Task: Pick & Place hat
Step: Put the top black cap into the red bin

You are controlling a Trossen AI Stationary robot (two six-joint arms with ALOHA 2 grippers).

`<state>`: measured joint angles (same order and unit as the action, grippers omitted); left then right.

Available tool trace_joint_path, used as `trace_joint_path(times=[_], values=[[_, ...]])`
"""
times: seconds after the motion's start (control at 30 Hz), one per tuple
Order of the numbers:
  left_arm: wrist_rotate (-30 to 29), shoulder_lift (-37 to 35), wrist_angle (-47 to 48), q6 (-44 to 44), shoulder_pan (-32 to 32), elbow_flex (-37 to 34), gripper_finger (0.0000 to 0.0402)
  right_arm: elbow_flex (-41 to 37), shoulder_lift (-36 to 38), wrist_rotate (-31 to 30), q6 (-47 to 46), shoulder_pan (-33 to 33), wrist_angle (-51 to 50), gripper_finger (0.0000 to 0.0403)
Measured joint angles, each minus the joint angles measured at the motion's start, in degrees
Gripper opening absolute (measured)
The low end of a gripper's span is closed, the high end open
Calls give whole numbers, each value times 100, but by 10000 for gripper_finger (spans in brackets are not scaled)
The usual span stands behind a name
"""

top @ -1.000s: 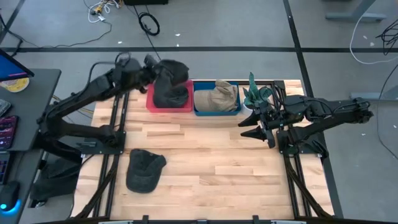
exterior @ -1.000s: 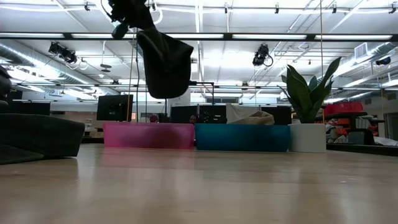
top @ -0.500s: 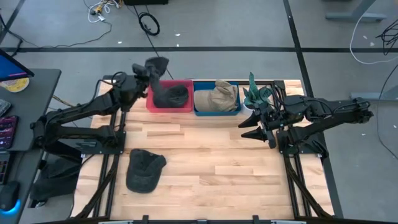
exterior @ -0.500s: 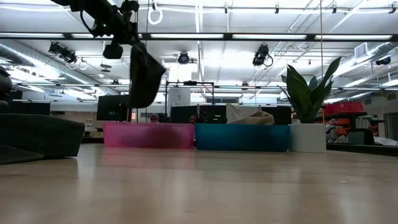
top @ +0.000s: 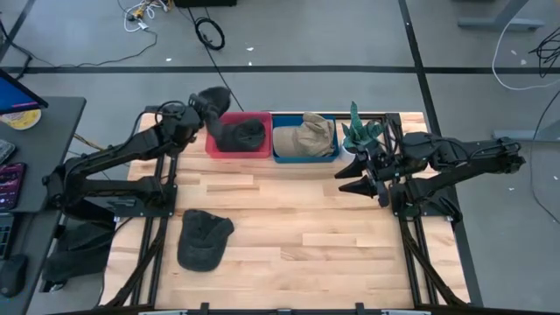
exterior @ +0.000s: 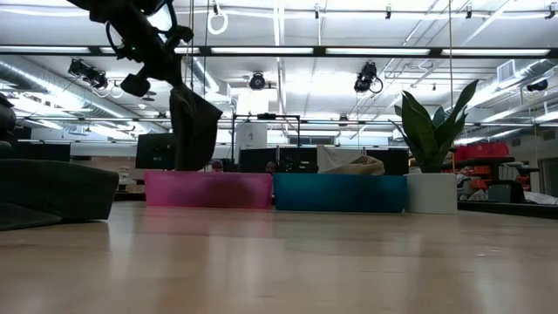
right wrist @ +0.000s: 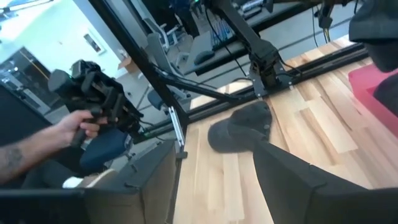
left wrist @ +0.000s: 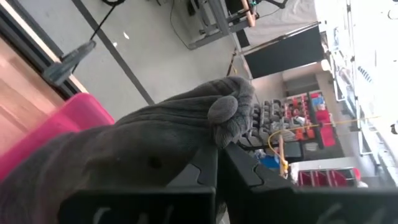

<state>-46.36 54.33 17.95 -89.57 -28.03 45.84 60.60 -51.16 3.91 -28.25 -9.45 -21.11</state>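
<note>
High view: we note left pincer (top: 208,103) clamped on dark grey fabric cap (top: 234,131), draped into pink plastic bin (top: 216,149) for release; right pincer (top: 363,179) apart, idle.

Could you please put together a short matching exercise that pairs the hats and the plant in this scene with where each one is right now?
Things:
1. dark grey hat held by the left gripper
2. tan hat
3. second dark hat
4. potted plant

Places:
A. lying on the bare wooden table, near its left front
B. hanging partly into the pink bin
C. at the table's back edge, right of the blue bin
D. resting in the blue bin

Pairs: 1-B, 2-D, 3-A, 4-C
</note>
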Motion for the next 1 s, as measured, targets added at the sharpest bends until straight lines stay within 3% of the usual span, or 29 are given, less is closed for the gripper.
trace_joint_path(times=[0.7, 1.0], values=[[254, 7, 176, 203, -79, -501, 5, 2, 0, -152, -131, 4, 222, 219], [368, 625, 135, 178, -73, -503, 5, 0, 1, -152, -131, 4, 217, 219]])
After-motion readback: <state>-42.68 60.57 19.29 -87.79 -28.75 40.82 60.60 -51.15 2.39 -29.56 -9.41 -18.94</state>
